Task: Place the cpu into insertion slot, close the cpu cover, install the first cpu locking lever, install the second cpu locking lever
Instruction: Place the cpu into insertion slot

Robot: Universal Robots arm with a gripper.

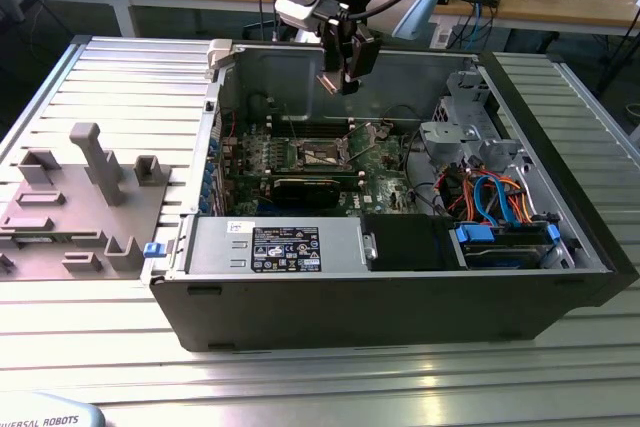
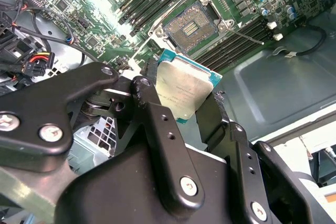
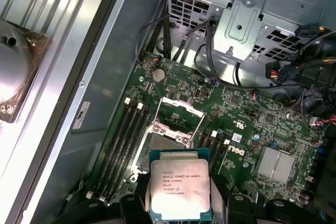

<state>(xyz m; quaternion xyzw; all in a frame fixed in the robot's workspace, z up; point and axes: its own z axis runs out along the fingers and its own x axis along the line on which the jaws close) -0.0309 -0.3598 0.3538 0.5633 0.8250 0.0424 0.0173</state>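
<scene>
The cpu [image 3: 180,190] is clamped by two opposite edges between the fingers of the gripper [image 3: 181,206], its metal top facing the first wrist camera. In the second wrist view the chip [image 2: 185,90] stands out past the fingertips with its flat face tilted, not parallel to the board.

Key relation: the insertion slot [image 2: 191,24] lies beyond the fingertips and below them, well apart from the chip, with open air between. In the exterior view the gripper [image 1: 345,72] hangs high over the open case, above the board, with the slot [image 1: 322,155] below it. The chip is square, so it has no long axis. Whether its corner marks match the slot I cannot tell.

Slot state: dark contact field exposed, nothing seated in it. The cpu cover [image 3: 182,104] stands raised on the far side of the slot from the gripper, green board visible through its window. A thin wire lever [image 2: 245,35] is swung out beside the slot.

Surface and room: the green motherboard [image 3: 247,129] lies flat in the floor of the computer case [image 1: 400,297], which rests on a ribbed metal table [image 1: 320,377]. Long memory slots [image 3: 123,140] flank the socket on both sides. A drive cage [image 3: 247,19] and cable bundles crowd one side, and a case wall closes the other. Access is from above.
</scene>
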